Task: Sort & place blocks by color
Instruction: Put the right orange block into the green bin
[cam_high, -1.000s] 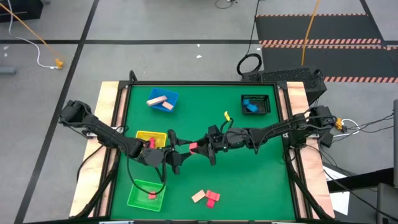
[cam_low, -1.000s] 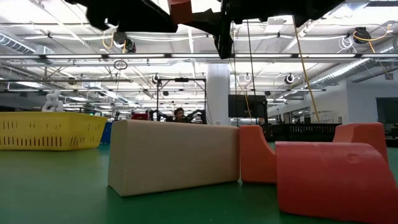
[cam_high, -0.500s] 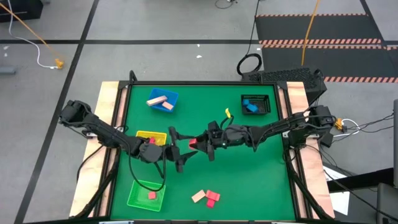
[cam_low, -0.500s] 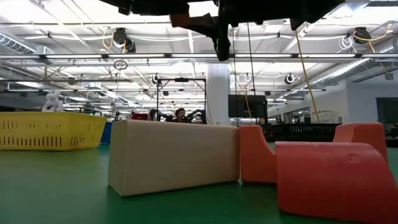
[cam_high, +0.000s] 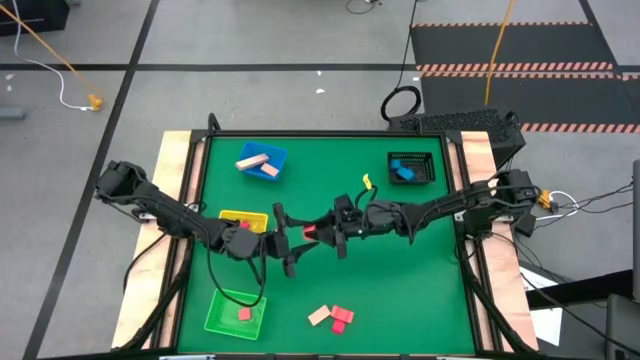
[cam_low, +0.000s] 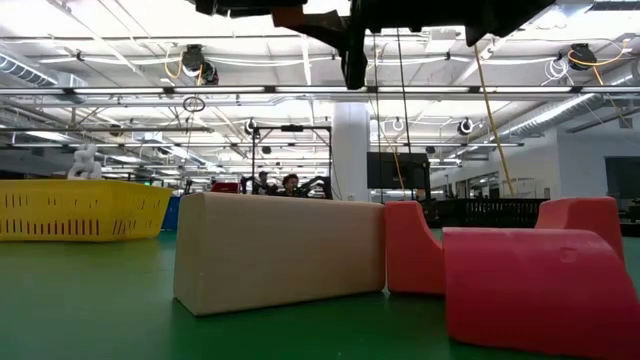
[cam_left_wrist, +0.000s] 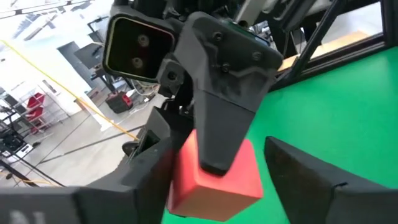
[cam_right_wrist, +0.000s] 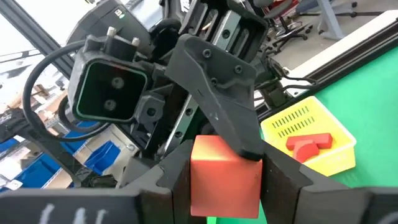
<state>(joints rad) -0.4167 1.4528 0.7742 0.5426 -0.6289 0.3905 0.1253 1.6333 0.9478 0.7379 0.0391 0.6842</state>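
Handover in mid-air over the bench (cam_high: 420, 290), just beside the yellow tray (cam_high: 243, 219).
We see the right gripper (cam_high: 318, 235) clenched on the red block (cam_high: 310, 233); left gripper (cam_high: 287, 240) nose-to-nose, jaws straddling it, not clamped.

The bench (cam_high: 400, 280) is covered in plain green, edged with pale wood. A red cube (cam_right_wrist: 224, 177) is seen between dark tool fingers (cam_right_wrist: 280, 174). Three trays are shown — blue (cam_high: 272, 156), yellow (cam_high: 248, 217) with a slotted wall, and bright green (cam_high: 222, 318). A tan bar (cam_low: 280, 250) and pink-red blocks (cam_low: 540, 285) are seen; a blue piece lies in the black mesh basket (cam_high: 426, 160).
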